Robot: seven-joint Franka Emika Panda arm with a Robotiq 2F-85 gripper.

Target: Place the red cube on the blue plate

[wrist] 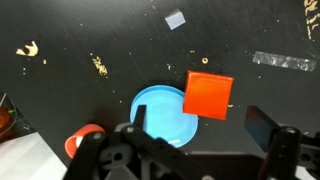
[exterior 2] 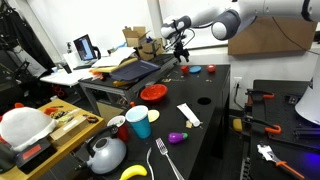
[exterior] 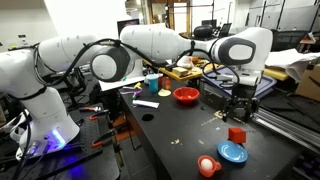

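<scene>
We see a solid bright red cube (wrist: 208, 94) and a plain light-blue plate (wrist: 165, 118), both on a black table (wrist: 90, 30) flecked with small yellowish marks and pale grey tape scraps (wrist: 283, 62). We note that the gripper (exterior: 237, 110) is black and the arm (exterior: 160, 42) glossy white with dark joints. In an exterior view we find a red bowl (exterior: 186, 95) and a red-orange round item (exterior: 208, 166) with a white centre; in an exterior view, a blue cup (exterior 2: 138, 121) and a yellow banana (exterior 2: 134, 172)
</scene>
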